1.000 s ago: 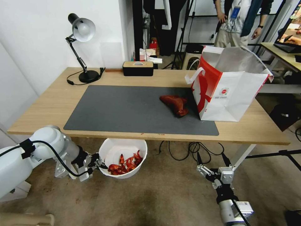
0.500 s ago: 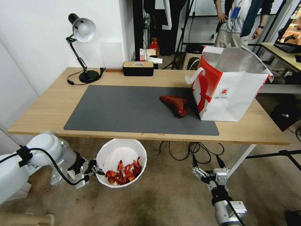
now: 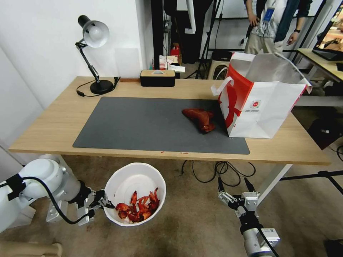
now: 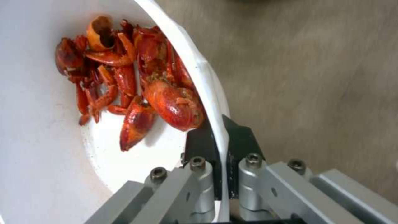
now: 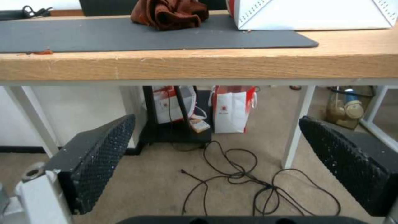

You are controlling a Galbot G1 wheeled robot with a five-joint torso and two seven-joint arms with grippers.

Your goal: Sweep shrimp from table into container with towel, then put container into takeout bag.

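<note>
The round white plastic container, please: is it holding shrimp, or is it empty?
Holding shrimp: bright red-orange shrimp are heaped inside the round white plastic container, whose rim the left gripper clamps below the table's front edge.

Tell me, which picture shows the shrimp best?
The left wrist view. There the shrimp are big and close, piled inside the container, whose rim the left gripper pinches. The head view shows them as a small red heap in that container below the table edge. The right wrist view looks under the table instead.

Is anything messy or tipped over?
The container hangs tilted below the table edge, pinched by its rim in the left gripper, shrimp slid to one side. Small red bits remain near the table's front edge.
</note>
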